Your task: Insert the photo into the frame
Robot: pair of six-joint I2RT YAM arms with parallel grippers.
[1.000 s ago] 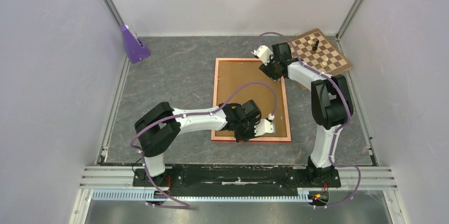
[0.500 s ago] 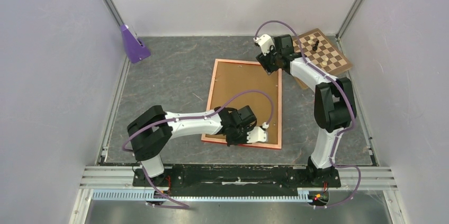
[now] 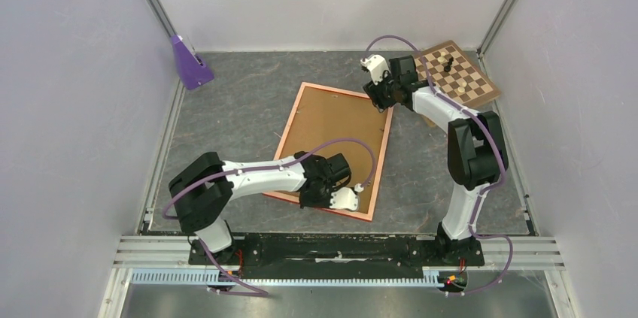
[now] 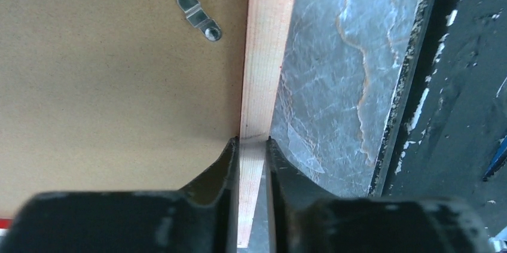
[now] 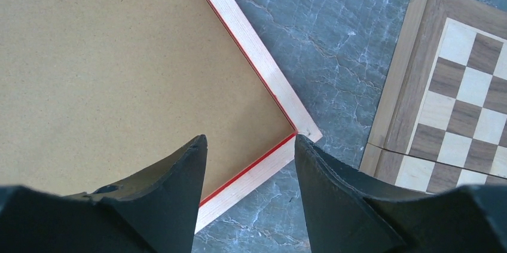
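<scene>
Thin orange-red frame (image 5: 245,37), brown backing board (image 3: 331,126) up, long axis near-to-far, far end leaning right; left pincer (image 4: 253,140) clamps its near rail; right pincer (image 5: 250,139) apart.

Two robot arms: the left arm (image 3: 263,172) and right arm (image 3: 457,209) have white shells and bulky black joints. A thin purple cable (image 3: 390,37) loops along each. Matte black, wedge-shaped fingers (image 5: 161,199).

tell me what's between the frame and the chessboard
Nothing but bare grey table. The right wrist view shows an open strip of it separating the frame corner from the chessboard, which do not touch.
</scene>
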